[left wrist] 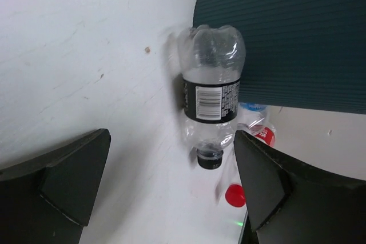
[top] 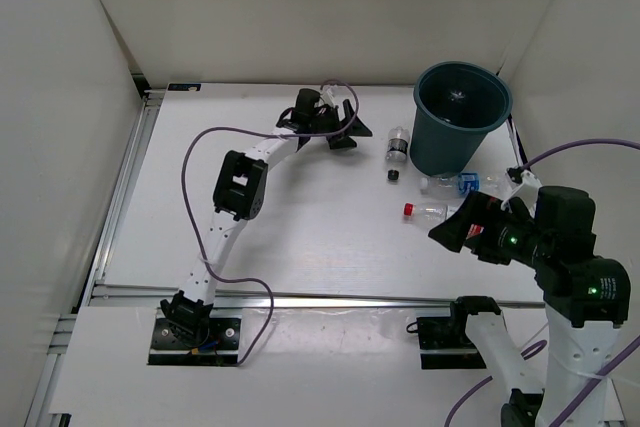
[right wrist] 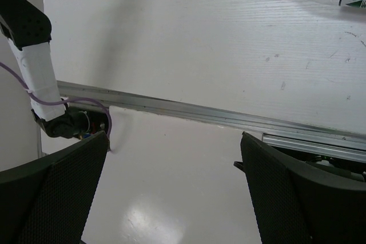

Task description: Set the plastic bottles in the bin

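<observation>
The dark teal bin (top: pixel 450 147) stands in the upper right of the top view, on the white table (top: pixel 300 237). 3 bottles lie on the table near it. The bottle with the dark label (top: pixel 397 143) lies right beside the bin, on its left. The bottle with the blue label (top: pixel 455 184) lies just below the bin. The bottle with the red cap (top: pixel 428 211) lies a bit lower, with its cap pointing left.

The left gripper (top: pixel 348 125) is at the top middle, left of the bottle with the dark label. It is wide open and holds nothing. In its own view, that bottle shows between its 2 fingers, next to the bin wall.

The right gripper (top: pixel 452 229) is at the right, by the bottle with the red cap. It is wide open too, and empty.
</observation>
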You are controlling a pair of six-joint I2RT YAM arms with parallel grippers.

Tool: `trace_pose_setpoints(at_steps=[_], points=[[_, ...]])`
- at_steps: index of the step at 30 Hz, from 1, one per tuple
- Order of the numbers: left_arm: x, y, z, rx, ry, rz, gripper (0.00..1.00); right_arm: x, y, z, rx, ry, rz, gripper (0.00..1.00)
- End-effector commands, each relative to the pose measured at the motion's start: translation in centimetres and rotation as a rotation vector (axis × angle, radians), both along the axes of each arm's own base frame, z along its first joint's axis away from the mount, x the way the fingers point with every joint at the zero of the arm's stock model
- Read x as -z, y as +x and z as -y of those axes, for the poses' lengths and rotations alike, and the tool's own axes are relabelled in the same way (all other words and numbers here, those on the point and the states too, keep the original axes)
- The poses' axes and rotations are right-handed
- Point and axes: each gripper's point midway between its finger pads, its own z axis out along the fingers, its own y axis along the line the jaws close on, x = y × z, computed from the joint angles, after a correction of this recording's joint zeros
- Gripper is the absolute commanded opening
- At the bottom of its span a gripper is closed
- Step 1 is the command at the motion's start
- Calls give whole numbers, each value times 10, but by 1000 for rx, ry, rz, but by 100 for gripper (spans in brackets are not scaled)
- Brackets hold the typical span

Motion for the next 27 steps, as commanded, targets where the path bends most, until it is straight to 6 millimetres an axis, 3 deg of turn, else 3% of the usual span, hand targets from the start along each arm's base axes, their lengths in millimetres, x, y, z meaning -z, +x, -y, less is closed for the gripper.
trace_pose_setpoints(at_steps=[1, 6, 8, 13, 18, 23, 27], points=[[-76, 21, -1, -33, -74, 149, 100, 11, -9, 2, -13, -23, -84, 100], [-48, 16, 20, -26, -68, 112, 100, 9, -4, 1, -42, -39, -96, 100], [-47, 8, 32, -11, -67, 113, 100, 8, -2, 1, -44, -47, -96, 100], [-20, -12, 57, 21, -41, 89, 100, 11, -3, 4, -39, -64, -104, 100], [-18, -21, 71, 29, -31, 101, 100, 7, -1, 5, -32, -70, -95, 100], [-5, -21, 76, 18, -23, 83, 100, 7, -2, 4, -41, -70, -94, 100], [1, -38, 89, 47, -14, 67, 100, 8, -1, 5, -35, -77, -94, 100]])
